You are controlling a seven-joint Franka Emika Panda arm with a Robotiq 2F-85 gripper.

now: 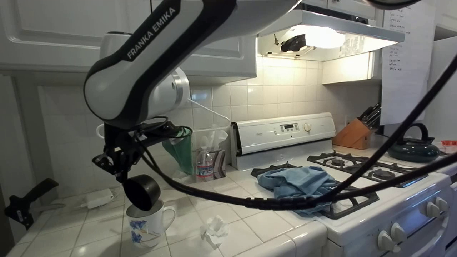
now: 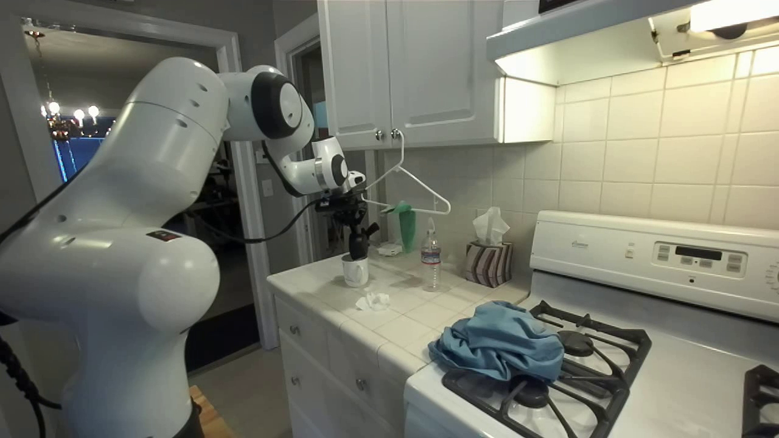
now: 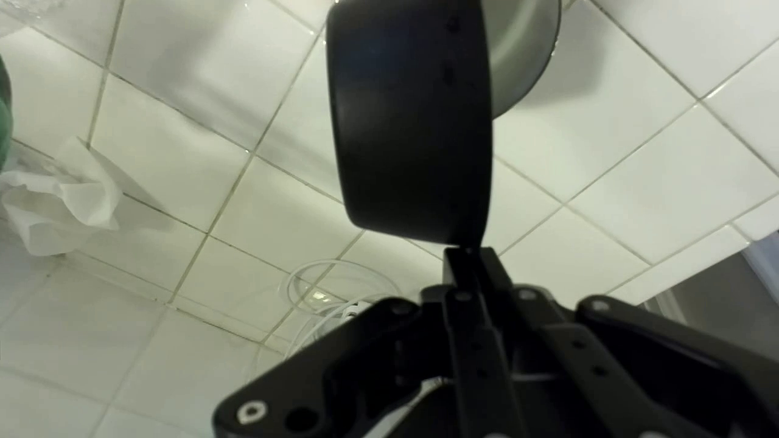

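Wrist view: gripper (image 3: 468, 261) has its jaws drawn nearly together, pinching a thin edge of the black cup (image 3: 414, 121). Cup hangs tilted over the mouth of the white mug (image 3: 524, 52); from where I stand, can't tell if it touches the rim. Mug is upright on the tiled counter (image 1: 189, 217), with blue flowers (image 1: 137, 225) on its side. Crumpled tissue (image 1: 216, 231) lies just right of the mug, same counter. Farther back on the counter: corded white block (image 1: 100, 198). Green thing (image 2: 407, 230) right of the gripper in both exterior views; can't make out what it is. Clear bottle (image 2: 431, 261) stands right of the mug, striped tissue box (image 2: 489, 264) just right of the bottle. Blue cloth (image 2: 499, 340) is bunched on the left part of the stove (image 2: 688, 389), well apart from the cup. Arm (image 2: 164, 128) reaches in from the left in an exterior view.
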